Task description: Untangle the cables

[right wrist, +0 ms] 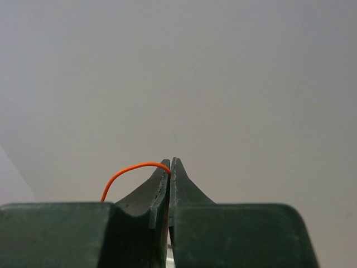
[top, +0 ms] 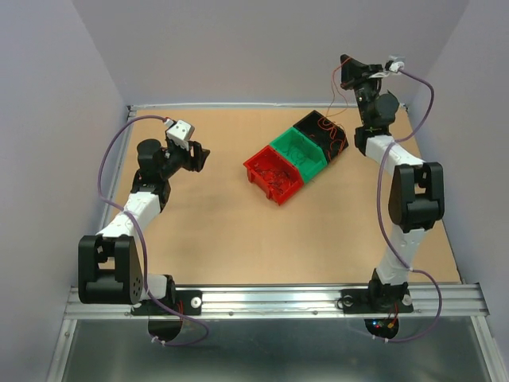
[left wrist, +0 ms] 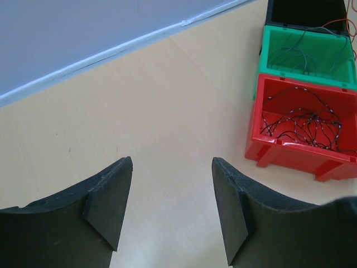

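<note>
Step, judged: draw one strand free.
- L gripper [left wrist: 173,167]: jaws wide, empty, 9 o'clock of red bin [left wrist: 290,156]; free to steady it.
- R gripper [right wrist: 169,164]: 1 o'clock, high; jaws pinched on orange cable [right wrist: 131,166]. Lift slow, straight.

Other:
- Red bin: black cables [left wrist: 304,120] in a clump.
- Green bin [left wrist: 268,56], black bin [top: 314,119]: rims may snag.

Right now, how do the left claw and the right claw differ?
The left claw is open and empty; the right claw is shut on a thin orange wire. The left claw hovers well above the table, facing the red bin; the right claw is raised high by the black bin, facing the wall. Both have dark, tapered fingers.
</note>
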Motion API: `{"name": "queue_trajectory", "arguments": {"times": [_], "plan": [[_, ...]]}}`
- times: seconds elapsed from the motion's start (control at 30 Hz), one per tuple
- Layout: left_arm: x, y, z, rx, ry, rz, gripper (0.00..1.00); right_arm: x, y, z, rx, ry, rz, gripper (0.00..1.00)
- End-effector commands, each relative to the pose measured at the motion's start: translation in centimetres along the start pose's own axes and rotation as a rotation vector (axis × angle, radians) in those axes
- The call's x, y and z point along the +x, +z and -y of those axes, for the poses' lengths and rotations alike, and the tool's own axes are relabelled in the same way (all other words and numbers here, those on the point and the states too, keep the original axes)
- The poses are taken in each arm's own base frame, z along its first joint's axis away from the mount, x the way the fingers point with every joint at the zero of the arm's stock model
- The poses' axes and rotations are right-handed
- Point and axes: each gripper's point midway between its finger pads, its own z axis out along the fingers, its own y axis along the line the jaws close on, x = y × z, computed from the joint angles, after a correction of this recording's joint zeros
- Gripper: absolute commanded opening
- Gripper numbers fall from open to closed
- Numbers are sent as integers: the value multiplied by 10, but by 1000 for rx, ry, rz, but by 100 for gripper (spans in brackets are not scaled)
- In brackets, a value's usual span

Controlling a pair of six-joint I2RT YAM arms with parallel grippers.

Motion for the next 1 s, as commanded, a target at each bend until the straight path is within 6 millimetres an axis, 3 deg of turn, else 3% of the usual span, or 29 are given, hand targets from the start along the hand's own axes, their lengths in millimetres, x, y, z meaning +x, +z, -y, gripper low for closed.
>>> {"name": "queue_trajectory", "arguments": {"times": [0.0,0.13,0.3,0.33,0.4,0.53,0.6,0.63,0.83,0.97], "plan": [[-34,1,-2,11,52,80,70,-16,19,-20,-103,51,0,1],[-33,2,-2,11,50,78,70,-4,22,-40,-220,86,-66,1],[-33,2,-2,11,52,78,70,8,25,-48,-269,134,-120,1],[-34,2,-2,11,53,79,70,23,25,-44,-266,155,-151,0],[-36,2,-2,12,56,82,70,26,30,-50,-296,185,-165,0],[-36,0,0,15,57,83,70,51,37,-42,-295,229,-214,1],[-38,-1,1,17,61,90,70,73,37,-35,-281,249,-264,1],[-38,-1,1,17,62,90,70,71,43,-41,-297,246,-260,1],[-39,-2,3,18,66,93,70,108,48,-57,-293,186,-317,1],[-38,-1,2,14,62,88,70,115,57,-56,-275,185,-327,0]]}}
